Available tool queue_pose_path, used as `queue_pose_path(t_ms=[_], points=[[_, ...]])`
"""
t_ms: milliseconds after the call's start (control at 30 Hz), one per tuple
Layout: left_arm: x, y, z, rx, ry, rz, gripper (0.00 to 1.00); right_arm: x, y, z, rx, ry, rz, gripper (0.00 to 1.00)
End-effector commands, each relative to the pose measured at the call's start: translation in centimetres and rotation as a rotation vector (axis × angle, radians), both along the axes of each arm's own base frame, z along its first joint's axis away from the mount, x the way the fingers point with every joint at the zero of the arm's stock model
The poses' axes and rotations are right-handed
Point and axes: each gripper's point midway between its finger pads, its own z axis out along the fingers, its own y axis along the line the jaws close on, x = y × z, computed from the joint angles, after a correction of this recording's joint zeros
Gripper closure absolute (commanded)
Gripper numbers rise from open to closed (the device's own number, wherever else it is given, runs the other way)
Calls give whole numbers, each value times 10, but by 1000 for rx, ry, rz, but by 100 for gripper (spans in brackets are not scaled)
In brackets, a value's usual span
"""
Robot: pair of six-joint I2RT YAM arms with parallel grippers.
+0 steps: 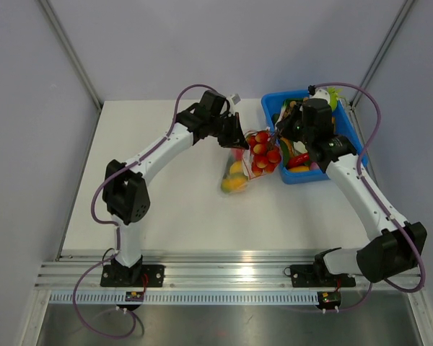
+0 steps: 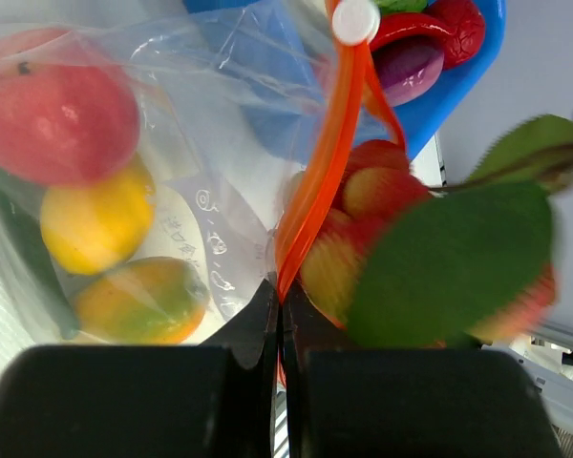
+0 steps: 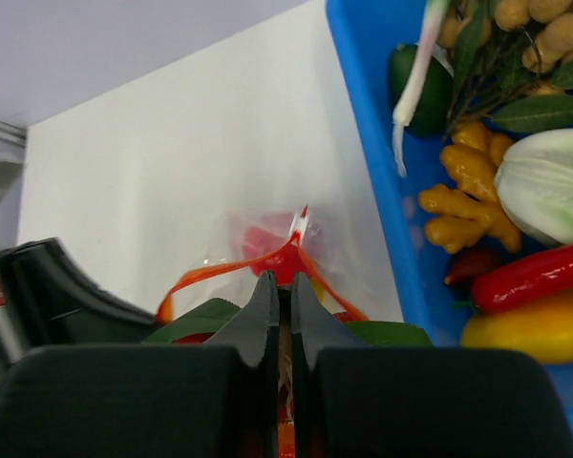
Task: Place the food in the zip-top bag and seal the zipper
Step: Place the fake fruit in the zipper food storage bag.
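**Now, the zipper is pinched**

The clear, crinkly zip-top bag (image 1: 238, 164) is just at nine o'clock of the blue bin (image 1: 302, 177). Its long axis runs seven to one o'clock, mouth at one. Its orange zipper (image 2: 317, 181) is nipped in the closed jaws of the left gripper (image 2: 279, 303). Inside are three fruits (image 2: 59, 119): one red, one yellow, one orange-green. One red berry cluster (image 2: 363, 215) sits at the mouth. Jaws of the right gripper (image 3: 278, 284) press together among its leaves; their catch I cannot tell.
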Motion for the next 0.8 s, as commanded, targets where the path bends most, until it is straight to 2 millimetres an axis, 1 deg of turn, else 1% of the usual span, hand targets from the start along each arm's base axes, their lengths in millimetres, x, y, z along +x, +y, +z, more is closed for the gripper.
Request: queue_pose_path(t_ms=[0, 67, 167, 300, 333, 400, 467, 500, 567, 600, 633, 700, 767], points=[[-11, 1, 43, -66, -76, -39, 100, 14, -11, -8, -44, -16, -85, 100], [-12, 2, 49, -73, -91, -43, 100, 16, -15, -16, -65, 2, -104, 100], [-15, 2, 57, -86, -100, -53, 100, 16, -17, -17, -81, 8, -109, 100], [-17, -1, 72, -118, -111, -69, 100, 14, -12, -16, -100, 7, -91, 100], [-18, -2, 74, -125, -113, -74, 100, 14, -13, -20, -117, 17, -97, 100], [-19, -4, 79, -143, -111, -81, 100, 13, -9, -25, -130, 26, -86, 100], [-20, -6, 82, -159, -109, -87, 100, 12, -1, -32, -135, 39, -69, 100], [-20, -7, 80, -161, -104, -89, 100, 10, 9, -32, -129, 37, -47, 100], [-20, -8, 81, -170, -99, -92, 100, 10, 22, -33, -126, 35, -26, 100], [-19, -9, 80, -170, -94, -91, 100, 7, 36, -28, -122, 23, 0, 100], [-19, -9, 81, -171, -95, -92, 100, 8, 42, -33, -134, 34, 5, 100], [-20, -9, 82, -173, -97, -91, 100, 9, 58, -33, -137, 33, 27, 100], [-20, -8, 83, -172, -99, -90, 100, 10, 64, -35, -139, 37, 31, 100]])
